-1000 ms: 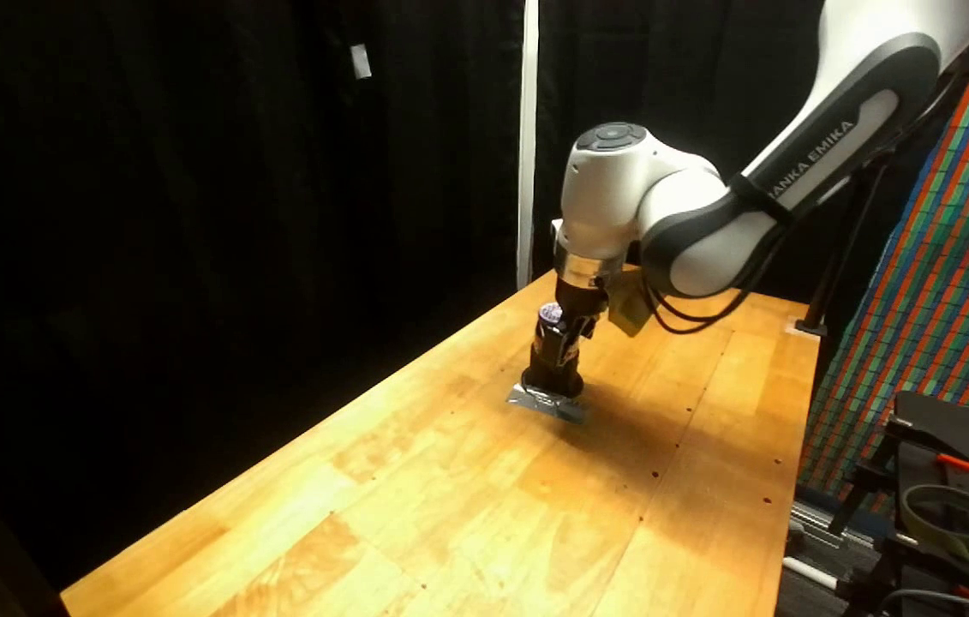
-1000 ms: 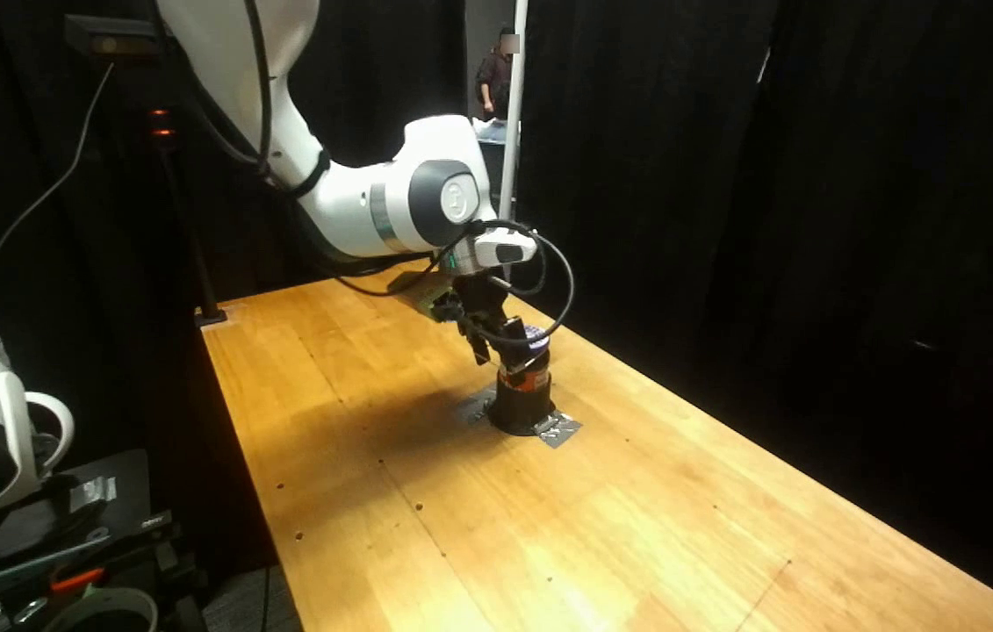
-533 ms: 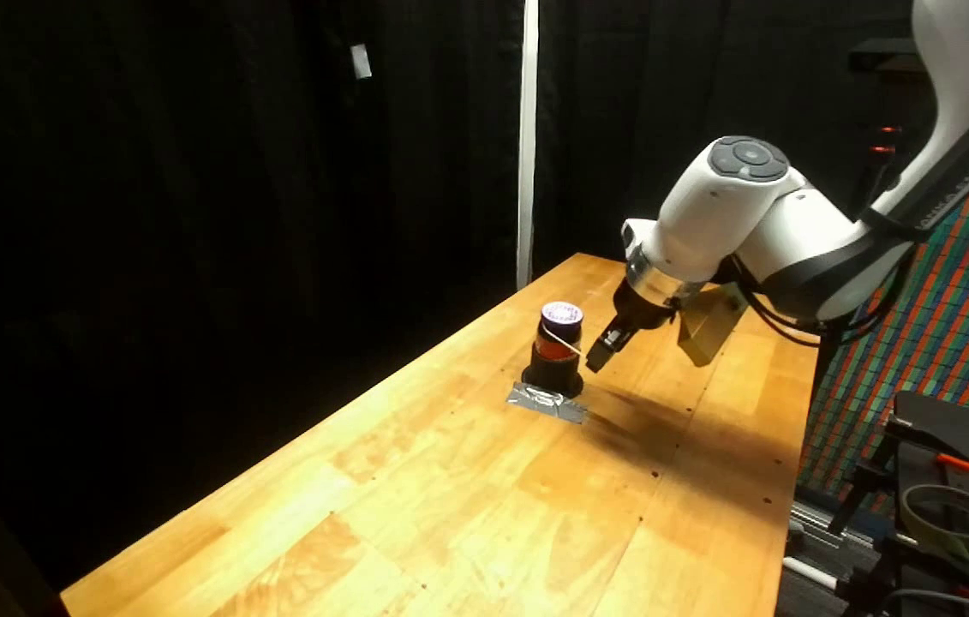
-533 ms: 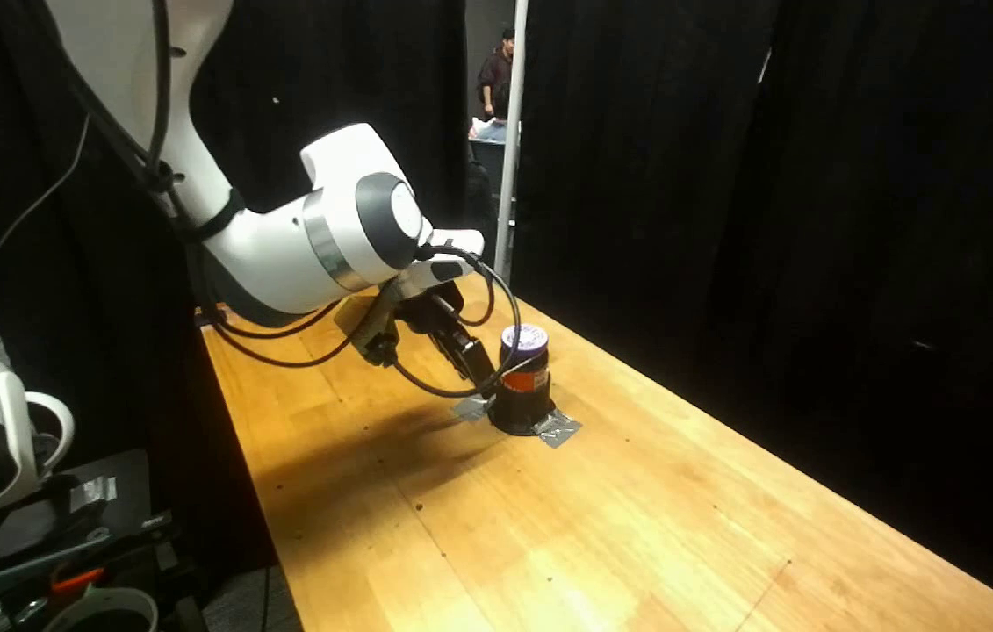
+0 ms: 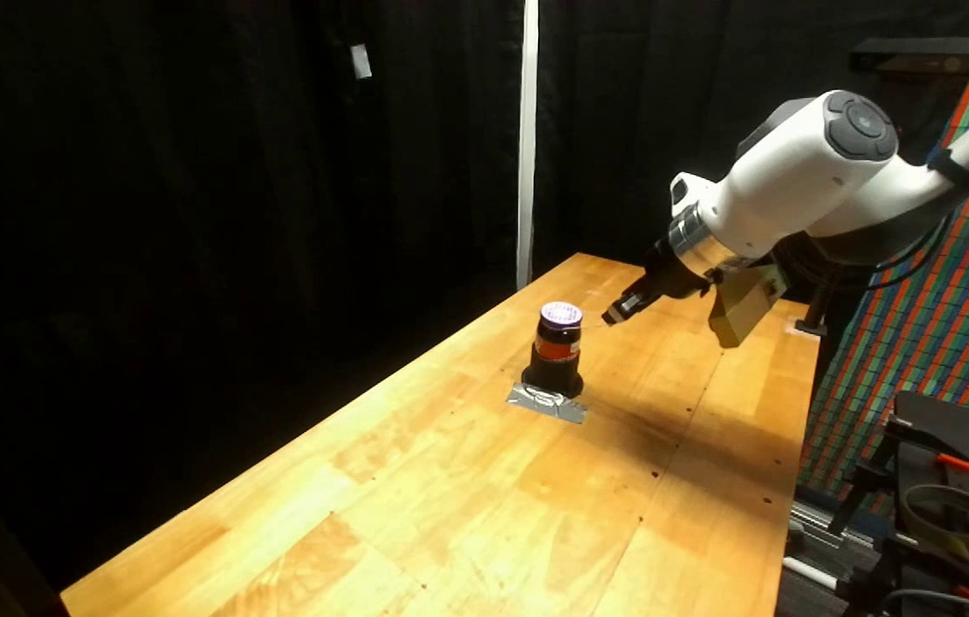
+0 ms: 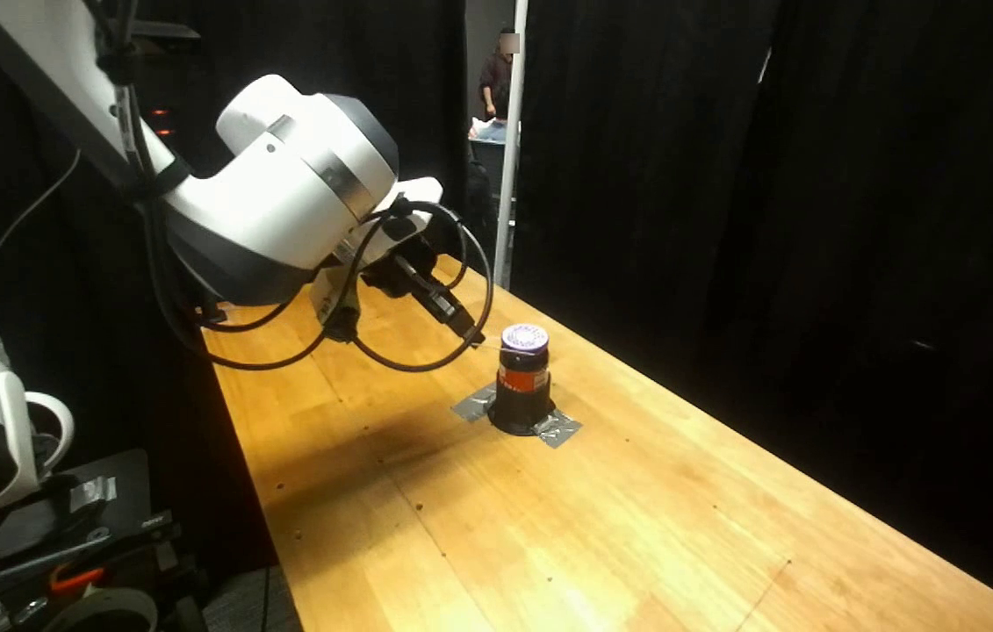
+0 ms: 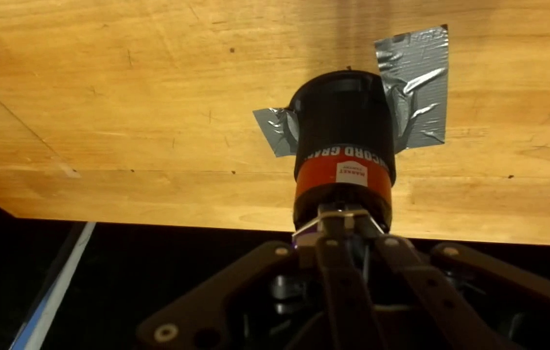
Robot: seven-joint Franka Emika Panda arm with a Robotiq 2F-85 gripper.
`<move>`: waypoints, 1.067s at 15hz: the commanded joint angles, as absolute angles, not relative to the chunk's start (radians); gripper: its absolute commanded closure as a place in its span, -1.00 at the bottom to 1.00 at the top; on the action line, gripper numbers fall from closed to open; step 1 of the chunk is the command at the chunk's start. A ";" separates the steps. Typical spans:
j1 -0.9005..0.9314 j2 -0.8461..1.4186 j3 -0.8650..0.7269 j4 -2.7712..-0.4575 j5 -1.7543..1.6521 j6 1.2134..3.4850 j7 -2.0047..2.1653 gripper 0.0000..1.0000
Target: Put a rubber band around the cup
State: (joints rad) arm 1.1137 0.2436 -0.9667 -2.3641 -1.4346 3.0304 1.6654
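The cup (image 5: 557, 350) is orange-red with dark bands and a purple-white top (image 6: 524, 337). It stands upright in a black holder (image 6: 521, 412) on the table. A thin pale rubber band (image 7: 307, 226) circles the cup just below its top and stretches across to my gripper (image 5: 610, 318). In the wrist view the band crosses over the fingertips (image 7: 333, 224), which sit close together, and runs back to the cup on both sides. My gripper (image 6: 477, 339) is tilted, shut, and apart from the cup at about the height of its top. The band's far side is partly hidden.
Grey tape (image 7: 413, 92) fixes the holder to the wooden table (image 5: 450, 480). A black cable (image 6: 487, 307) loops out beside the gripper. Dark curtains and a pale pole (image 6: 512, 132) stand behind the table, and a side bench (image 5: 955, 446) lies past its edge.
My gripper has drawn back from the cup toward the arm's base, tilted, and closed its jaws. Since half a second ago it has risen, and the slanting band now runs nearly level near the top.
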 commanded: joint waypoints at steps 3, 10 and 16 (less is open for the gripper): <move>1.343 0.089 -1.000 -2.456 -1.797 2.759 2.114 0.71; 1.155 0.087 -0.547 -2.637 -1.868 2.271 2.575 0.72; 0.763 -0.094 -0.278 -2.653 -1.764 2.334 2.200 0.70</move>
